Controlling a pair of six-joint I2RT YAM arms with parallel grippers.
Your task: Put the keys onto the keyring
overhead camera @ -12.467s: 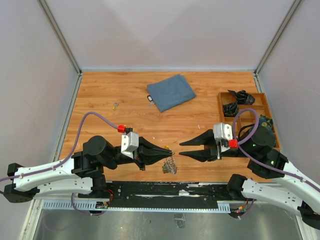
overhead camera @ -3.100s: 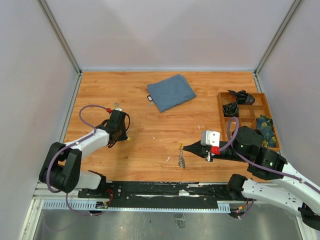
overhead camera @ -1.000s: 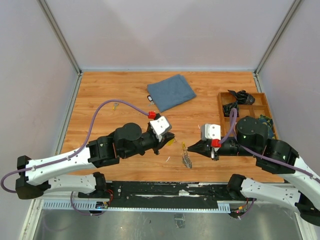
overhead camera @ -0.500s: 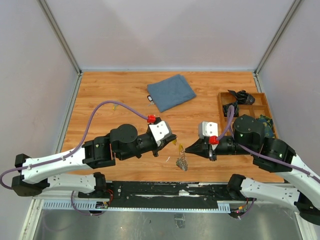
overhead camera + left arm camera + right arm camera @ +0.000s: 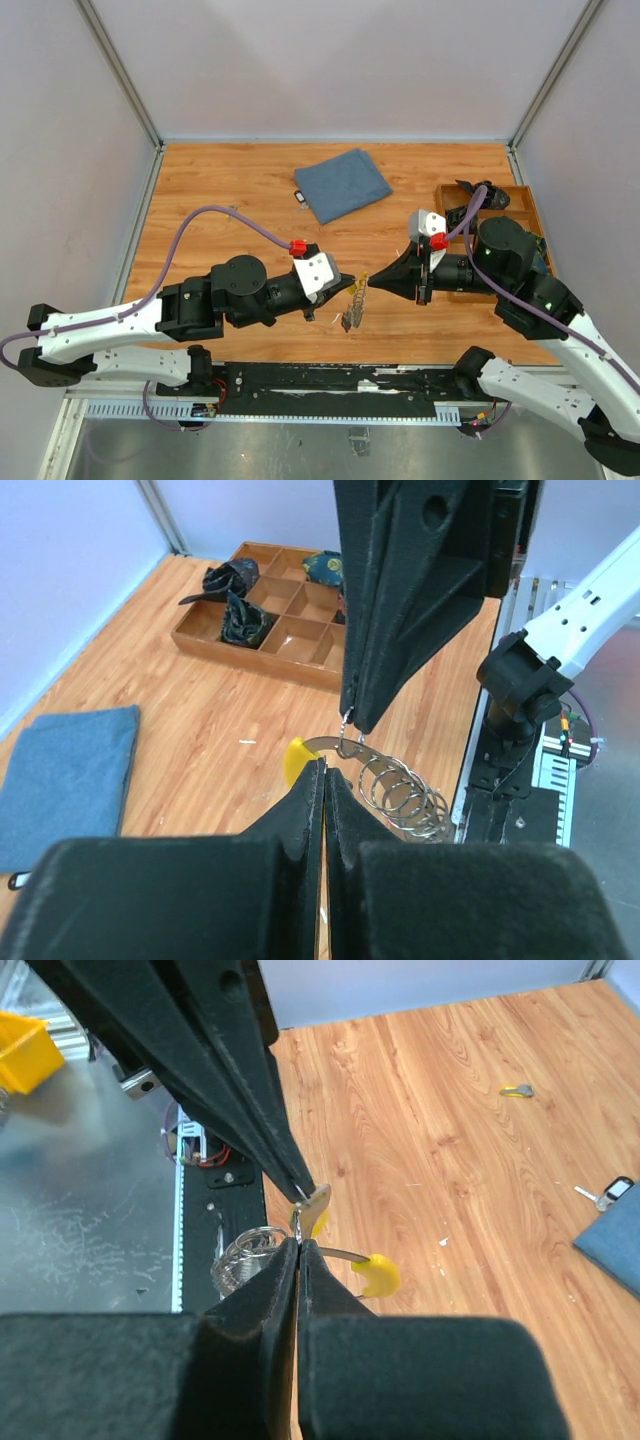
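My left gripper [image 5: 350,281] and right gripper [image 5: 373,281] meet tip to tip above the table's near middle. The left one [image 5: 324,764] is shut on a yellow-headed key [image 5: 296,760], its metal blade [image 5: 316,1204] against the right gripper's tips. The right gripper [image 5: 298,1243] is shut on the wire of the keyring [image 5: 351,308], a coiled grey metal loop [image 5: 402,794] hanging below the tips. A second yellow key head [image 5: 378,1272] hangs from that wire. A loose key [image 5: 231,211] lies far left on the table.
A blue cloth [image 5: 342,183] lies at the back middle with a small black-and-white fob [image 5: 300,198] at its left edge. A wooden compartment tray [image 5: 523,197] with dark items stands at the right, beside the right arm. The black base rail [image 5: 320,380] runs along the near edge.
The left gripper came in from the far left holding the yellow key. The right gripper had taken the keyring from the left one, and the two tips now meet.
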